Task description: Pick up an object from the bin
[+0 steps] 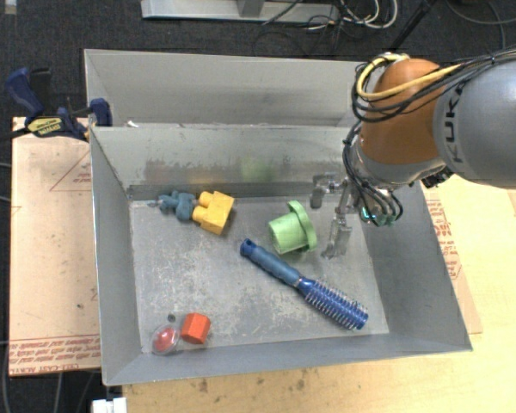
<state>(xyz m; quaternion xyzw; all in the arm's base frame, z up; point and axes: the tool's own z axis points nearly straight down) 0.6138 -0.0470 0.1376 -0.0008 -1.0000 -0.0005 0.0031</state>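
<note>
My gripper (325,223) hangs in the right half of the bin, its two fingers open and spread apart with nothing between them. Just left of the fingertips lies a light green spool-shaped piece (290,229), close to them but outside the gap. A blue hairbrush (303,285) lies slantwise below the spool and the gripper, handle toward the middle of the bin, bristle head toward the lower right.
A yellow block (213,211) with a grey-blue figure (176,205) beside it lies near the back wall on the left. An orange block (194,327) and a small red piece (163,341) sit in the front left corner. The arm's orange cover overhangs the bin's right wall.
</note>
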